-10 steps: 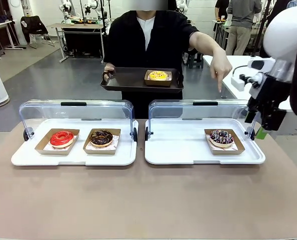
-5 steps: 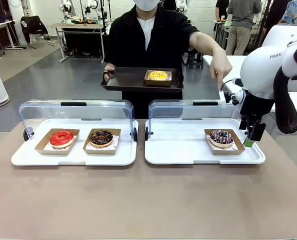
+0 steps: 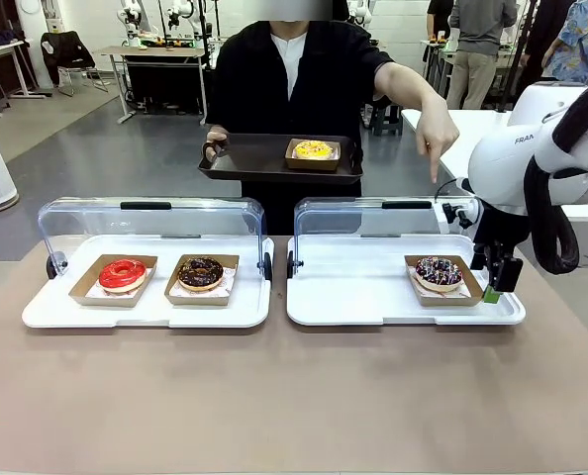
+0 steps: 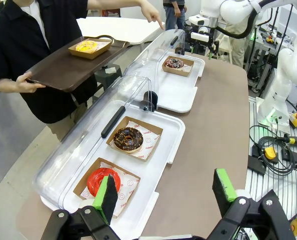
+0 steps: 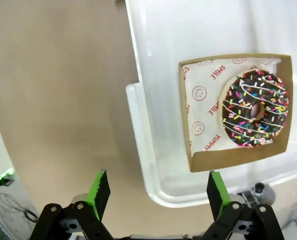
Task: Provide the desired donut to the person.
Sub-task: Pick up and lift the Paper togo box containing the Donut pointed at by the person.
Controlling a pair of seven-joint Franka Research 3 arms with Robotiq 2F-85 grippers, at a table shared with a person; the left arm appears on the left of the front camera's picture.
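Sprinkled chocolate donut (image 5: 256,111) sits in its cardboard tray (image 5: 238,159) at the right end of the white display tray (image 5: 147,150), where the person's hand (image 3: 439,134) points. The right gripper (image 5: 158,185), fingers spread and empty, hangs over that tray's rim. The donut lies out past one finger, not between them, so a sideways shift looks needed. The left gripper (image 4: 165,185), also spread, is well apart high above the table. The front view gives the pointing; the right wrist view gives the offset.

Person (image 4: 43,30) holds tray (image 4: 63,70) with yellow donut (image 4: 86,46), points toward sprinkled donut (image 4: 174,63).
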